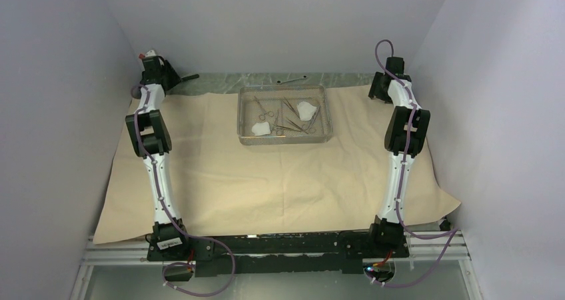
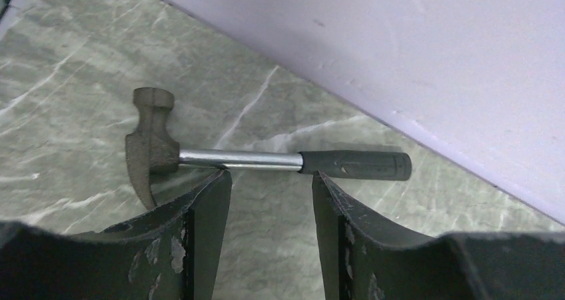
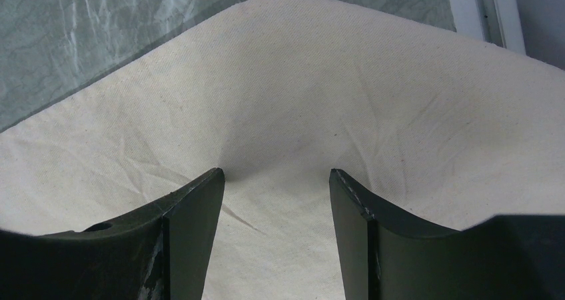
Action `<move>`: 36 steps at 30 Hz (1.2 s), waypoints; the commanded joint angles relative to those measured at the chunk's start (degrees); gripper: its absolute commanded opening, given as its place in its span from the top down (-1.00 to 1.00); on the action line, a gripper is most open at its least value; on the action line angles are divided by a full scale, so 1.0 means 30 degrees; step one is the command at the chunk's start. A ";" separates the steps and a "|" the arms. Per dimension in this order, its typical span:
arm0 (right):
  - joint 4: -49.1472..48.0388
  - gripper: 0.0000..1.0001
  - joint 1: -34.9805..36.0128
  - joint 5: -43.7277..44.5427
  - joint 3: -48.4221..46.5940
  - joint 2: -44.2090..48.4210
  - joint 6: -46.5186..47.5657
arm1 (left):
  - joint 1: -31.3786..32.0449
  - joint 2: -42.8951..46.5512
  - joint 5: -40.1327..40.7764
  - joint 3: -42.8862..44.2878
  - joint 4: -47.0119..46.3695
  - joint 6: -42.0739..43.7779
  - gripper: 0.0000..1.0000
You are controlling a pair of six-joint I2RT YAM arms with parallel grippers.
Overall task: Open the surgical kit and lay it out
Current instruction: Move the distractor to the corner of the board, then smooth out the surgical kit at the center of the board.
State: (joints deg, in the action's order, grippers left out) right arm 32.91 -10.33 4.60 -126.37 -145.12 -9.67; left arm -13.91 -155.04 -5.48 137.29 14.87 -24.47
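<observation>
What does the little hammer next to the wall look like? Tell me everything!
The small hammer with the dark head and shiny steel shaft lies flat on the grey-green marbled tabletop, close to the pale wall. Its head looks like rough dark metal, with a blunt face at one end and a curved claw at the other. A black, rubbery-looking grip covers the handle's end. Nothing holds it: the open left pincer sits right beside the shaft.
</observation>
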 commanded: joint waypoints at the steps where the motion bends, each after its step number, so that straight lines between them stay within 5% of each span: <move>1: 0.1674 -0.25 -0.0044 -0.0719 0.0343 -0.0099 -0.0729 | 0.0140 -0.0976 -0.1365 0.0181 -0.0561 -0.0998 -0.10; 13: 0.2575 -0.28 -0.0507 -0.1149 -0.1682 0.0136 -0.2399 | 0.0126 0.5217 -0.3382 -0.3256 0.1136 0.0879 -0.44; 25: -0.0104 -0.32 -0.0566 -0.2558 -0.1332 0.1371 -0.2389 | 0.0140 0.6490 0.7037 -0.4453 0.7423 -0.0103 -0.54; 36: -0.0862 -0.32 -0.0491 -0.2187 -0.1008 0.1125 -0.2350 | 0.0082 0.3912 0.8041 -0.3134 0.7724 -0.0329 -0.45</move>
State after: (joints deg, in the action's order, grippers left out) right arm 33.52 -11.86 -2.63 -128.84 -145.10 -16.53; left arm -13.72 -142.43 16.05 124.75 38.06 -24.77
